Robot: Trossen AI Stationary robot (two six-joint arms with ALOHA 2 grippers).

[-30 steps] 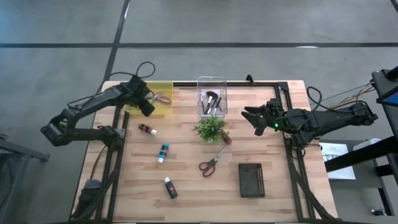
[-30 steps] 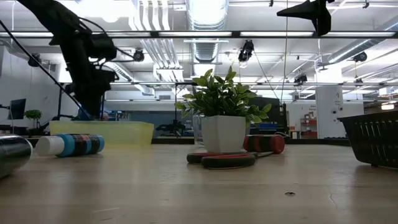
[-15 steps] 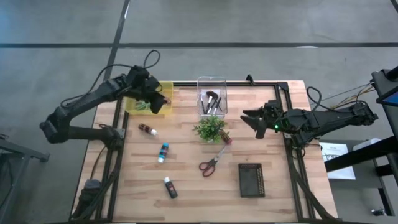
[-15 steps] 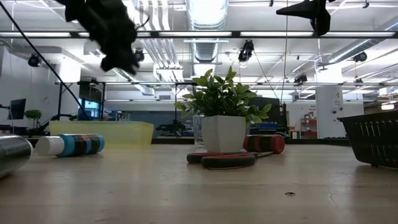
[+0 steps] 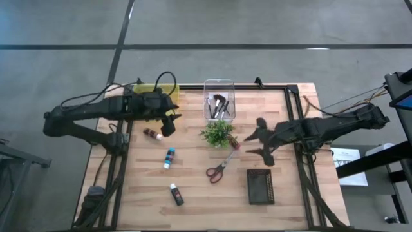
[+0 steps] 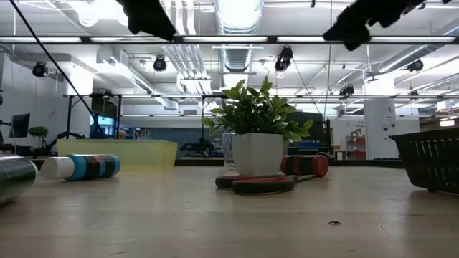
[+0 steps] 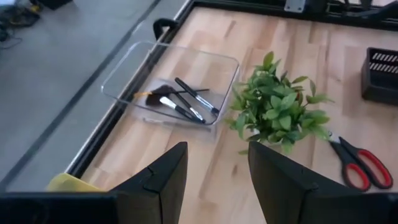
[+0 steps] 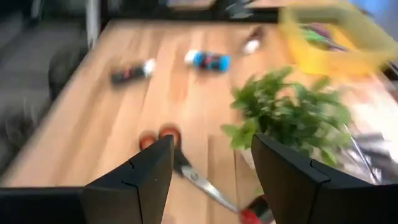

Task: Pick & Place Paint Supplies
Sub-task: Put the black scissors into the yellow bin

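Red-handled scissors (image 5: 221, 166) are seen lying flat on the wooden counter (image 5: 283, 187), blades toward the potted green plant (image 5: 217, 133), handles toward the near edge; in the right wrist view the scissors (image 8: 186, 171) lie just beside the plant (image 8: 289, 121). A blue tube with a white cap (image 5: 169, 157) lies left of the scissors, a brown tube (image 5: 152, 134) farther back and left, and a black tube with a white cap (image 5: 175, 194) nearer the front edge; all three lie well apart from one another. Thin dark-handled brushes (image 7: 180, 102) are gathered in a clear tray (image 5: 219, 87) behind the plant. A yellow bin (image 5: 152, 89) sits at the back left corner, partly hidden by the left arm; in the right wrist view some items show inside it (image 8: 323, 34), too blurred to be named. A dark mesh basket (image 5: 260, 187) stands at the front right. The left pincer (image 5: 168, 122) is held above the counter just beside the brown tube, its fingers (image 7: 163, 177) parted and nothing between them. The right pincer (image 5: 256, 143) is held above the counter right of the plant, its fingers (image 8: 144, 177) spread and empty, the scissors lying below and ahead of them.
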